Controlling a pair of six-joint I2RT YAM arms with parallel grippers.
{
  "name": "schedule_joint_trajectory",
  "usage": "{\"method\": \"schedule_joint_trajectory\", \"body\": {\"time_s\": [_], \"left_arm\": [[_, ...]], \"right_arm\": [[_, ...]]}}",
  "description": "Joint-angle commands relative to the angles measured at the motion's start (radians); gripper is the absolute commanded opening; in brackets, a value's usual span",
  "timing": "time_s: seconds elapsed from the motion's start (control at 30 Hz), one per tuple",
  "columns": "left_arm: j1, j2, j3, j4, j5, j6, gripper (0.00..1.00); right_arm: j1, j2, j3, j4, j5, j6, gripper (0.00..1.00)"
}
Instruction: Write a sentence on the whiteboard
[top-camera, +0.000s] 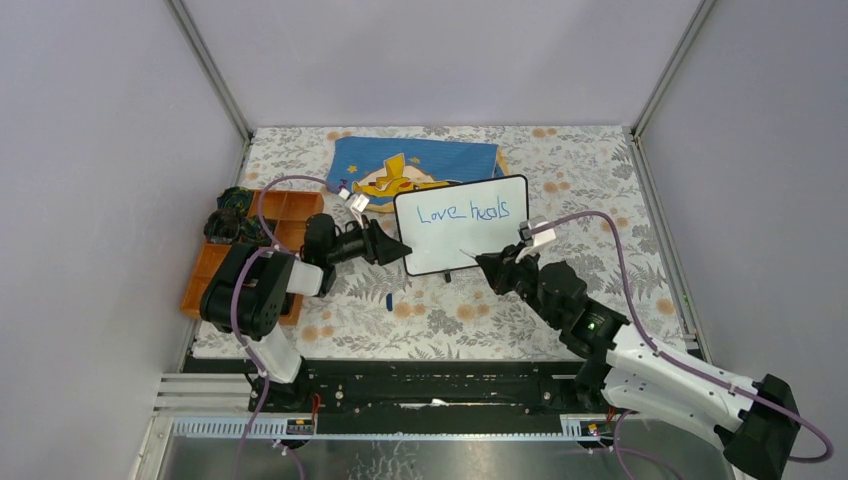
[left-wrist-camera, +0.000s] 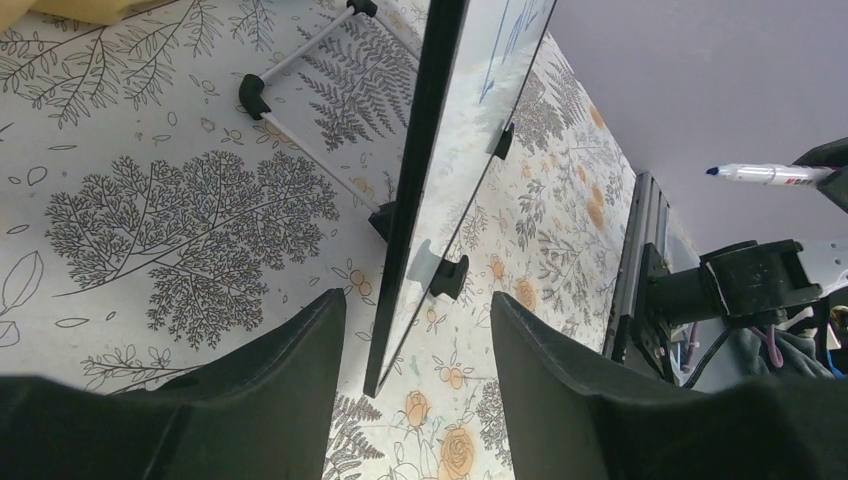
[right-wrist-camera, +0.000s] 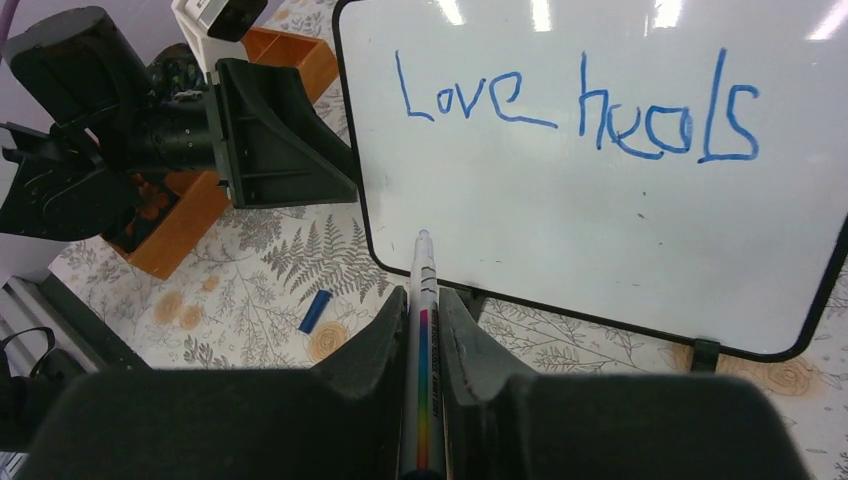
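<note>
Whiteboard (top-camera: 455, 245): standing mid-frame on bench (top-camera: 600, 180). Likely light, stiff, slippery, tipping easily; gripping by rim advised. Left end effector (left-wrist-camera: 415, 315) straddling its left edge, jaws apart. Right end effector (right-wrist-camera: 423, 300) pinching marker (right-wrist-camera: 424, 265).

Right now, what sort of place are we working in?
Likely a lab robot test cell, not a home or shop: plain grey walls on metal posts box in the workspace, a black mounting rail runs along the near edge, and a flowered cloth covers the work surface.
</note>
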Motion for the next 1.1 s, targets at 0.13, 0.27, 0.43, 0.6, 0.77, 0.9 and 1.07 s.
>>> {"method": "schedule_joint_trajectory", "body": {"time_s": [0.13,0.27,0.43,0.6,0.77,0.9,1.07], "left_arm": [[0.007,0.088,0.006,0.21,0.04,-0.053,0.57],[0.011,0.113,0.009,0.257,0.047,-0.079,0.52],[0.013,0.134,0.015,0.265,0.048,-0.079,0.44],[0.014,0.158,0.019,0.288,0.053,-0.09,0.38],[0.018,0.165,0.018,0.301,0.05,-0.091,0.3],[0.021,0.165,0.018,0.305,0.048,-0.092,0.24],[0.022,0.166,0.015,0.301,0.041,-0.087,0.18]], "right_arm": [[0.0,0.108,0.001,0.182,-0.074,0.009,0.0],[0.0,0.153,0.008,0.201,-0.083,0.007,0.0],[0.0,0.197,0.014,0.238,-0.09,0.004,0.0],[-0.001,0.246,0.032,0.265,-0.104,0.005,0.0],[0.0,0.297,0.039,0.306,-0.092,-0.003,0.0],[0.017,0.331,0.025,0.372,-0.045,-0.028,0.0],[0.066,0.374,0.03,0.413,0.074,-0.086,0.0]]}}
